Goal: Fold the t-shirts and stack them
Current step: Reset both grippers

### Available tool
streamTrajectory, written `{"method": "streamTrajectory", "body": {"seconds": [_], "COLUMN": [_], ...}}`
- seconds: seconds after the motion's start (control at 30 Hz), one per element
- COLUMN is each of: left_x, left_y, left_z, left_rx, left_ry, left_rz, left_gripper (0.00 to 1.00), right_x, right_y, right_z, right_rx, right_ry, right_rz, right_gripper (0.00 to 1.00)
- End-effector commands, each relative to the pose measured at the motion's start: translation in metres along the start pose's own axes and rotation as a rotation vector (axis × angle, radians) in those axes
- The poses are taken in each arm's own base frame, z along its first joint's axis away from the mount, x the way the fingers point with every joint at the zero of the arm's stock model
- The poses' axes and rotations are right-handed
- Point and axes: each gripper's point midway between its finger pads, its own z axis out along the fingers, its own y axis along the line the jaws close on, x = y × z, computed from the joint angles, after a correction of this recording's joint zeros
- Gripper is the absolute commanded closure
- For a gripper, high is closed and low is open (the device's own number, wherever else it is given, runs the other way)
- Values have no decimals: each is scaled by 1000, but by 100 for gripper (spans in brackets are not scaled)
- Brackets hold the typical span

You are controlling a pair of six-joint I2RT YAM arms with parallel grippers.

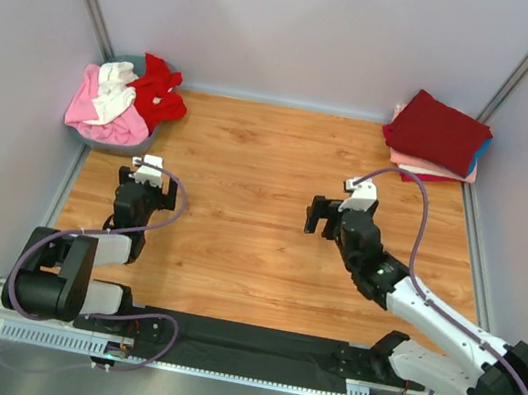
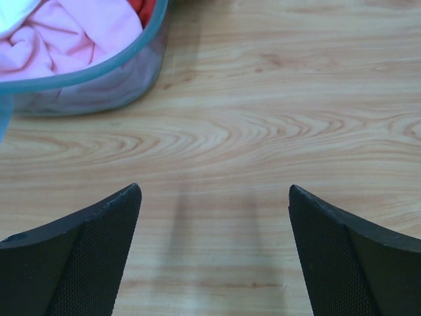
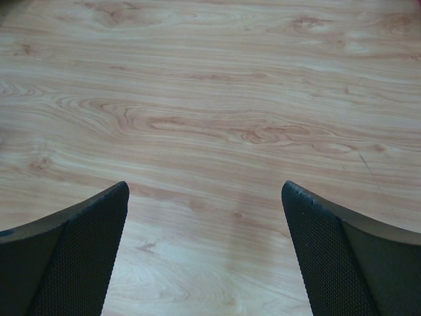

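A folded stack sits at the table's far right corner: the dark maroon t-shirt (image 1: 438, 132) on top, with teal-blue (image 1: 484, 148) and pink (image 1: 431, 167) edges under it. A grey-blue basket (image 1: 111, 140) at the far left holds crumpled pink (image 1: 86, 99), white (image 1: 114, 91) and bright red (image 1: 157, 90) t-shirts. The left wrist view shows the basket rim (image 2: 85, 72) and the pink cloth (image 2: 79, 33). My left gripper (image 1: 148, 176) is open and empty just in front of the basket. My right gripper (image 1: 327, 215) is open and empty over bare wood at mid-table.
The wooden table (image 1: 246, 184) is closed in by pale walls at left, right and back. A black rail (image 1: 250, 342) with the arm bases runs along the near edge. Purple cables loop off both arms.
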Motion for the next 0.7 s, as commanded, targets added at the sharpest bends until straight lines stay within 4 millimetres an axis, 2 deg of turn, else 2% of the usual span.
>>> {"method": "streamTrajectory", "body": {"seconds": [0.0,0.03,0.07,0.13,0.27,0.37,0.43,0.47,0.5,0.53,0.6,0.67], "left_x": [-34,-35,-37,-34,-36,-36,-36,-36,-36,-36,-36,-36], "left_y": [-8,-8,-7,-7,-7,-7,-7,-7,-7,-8,-7,-7], "left_z": [4,3,3,3,3,3,3,3,3,3,3,3], "left_rx": [52,50,48,49,48,50,49,50,49,50,49,49], "left_ry": [-124,-139,-145,-125,-135,-139,-136,-138,-136,-138,-136,-138], "left_rz": [-31,-32,-32,-33,-32,-32,-32,-32,-33,-32,-32,-32], "left_gripper": [0,0,0,0,0,0,0,0,0,0,0,0], "right_x": [-2,-3,6,37,58,64,77,70,84,79,93,96], "right_y": [1,6,5,-5,-7,-2,-2,3,-1,2,-3,-2], "right_z": [16,20,23,29,32,39,46,50,51,54,55,55], "right_rx": [17,7,6,34,14,-6,3,-18,-12,-19,-10,-18], "right_ry": [27,48,73,123,93,68,82,39,57,21,36,31], "right_rz": [-15,-31,-53,-103,-31,38,52,73,66,99,96,110], "right_gripper": [0,0,0,0,0,0,0,0,0,0,0,0]}}
